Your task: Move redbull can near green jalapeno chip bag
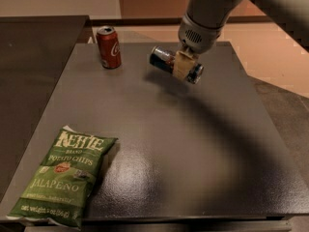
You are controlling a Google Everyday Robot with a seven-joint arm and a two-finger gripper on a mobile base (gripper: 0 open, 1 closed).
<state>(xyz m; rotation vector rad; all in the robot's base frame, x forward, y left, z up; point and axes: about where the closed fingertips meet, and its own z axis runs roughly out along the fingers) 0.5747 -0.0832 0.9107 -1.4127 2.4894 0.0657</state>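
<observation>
Our pincer (182, 65), clamped around the redbull can (163, 59), holds it sideways, apparently clear of the surface (203, 149), for carrying to the near green jalapeno chip bag (63, 175).

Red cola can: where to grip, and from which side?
Likely mid-body, jaws across the round wall, from the picture's right: the red cola can stands upright, far left on the table, bare surface beside it there. The tool, over the far middle, is shut on the redbull can.
</observation>
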